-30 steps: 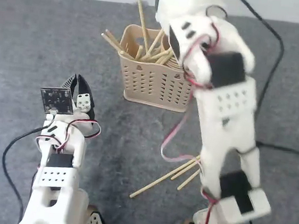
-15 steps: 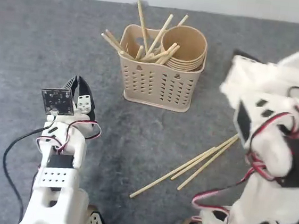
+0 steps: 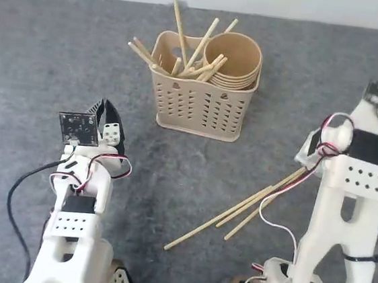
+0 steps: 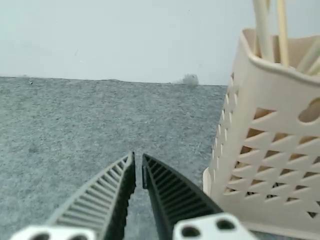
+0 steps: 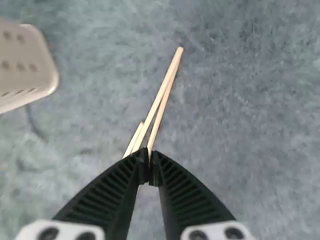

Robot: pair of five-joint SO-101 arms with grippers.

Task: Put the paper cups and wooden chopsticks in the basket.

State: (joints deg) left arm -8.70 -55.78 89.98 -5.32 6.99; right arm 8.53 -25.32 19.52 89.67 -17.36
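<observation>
On the grey felt counter (image 3: pixel 50 46), three pale wooden chopsticks (image 3: pixel 250 205) lie loose near the beige slotted plastic basket (image 3: pixel 199 105), with your right end effector (image 5: pixel 149 157) clenched, seemingly empty, over their ends, so open wide before dropping.

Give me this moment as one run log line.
cups in basket | three chopsticks on mat | left pincer shut near basket | right pincer shut over chopsticks

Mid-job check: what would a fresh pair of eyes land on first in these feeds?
The tan basket at the far side of the grey mat, holding stacked paper cups and a bristle of chopsticks. Then a few loose chopsticks lying on that mat nearer the arms, with the right pincer shut at one end of them.
</observation>
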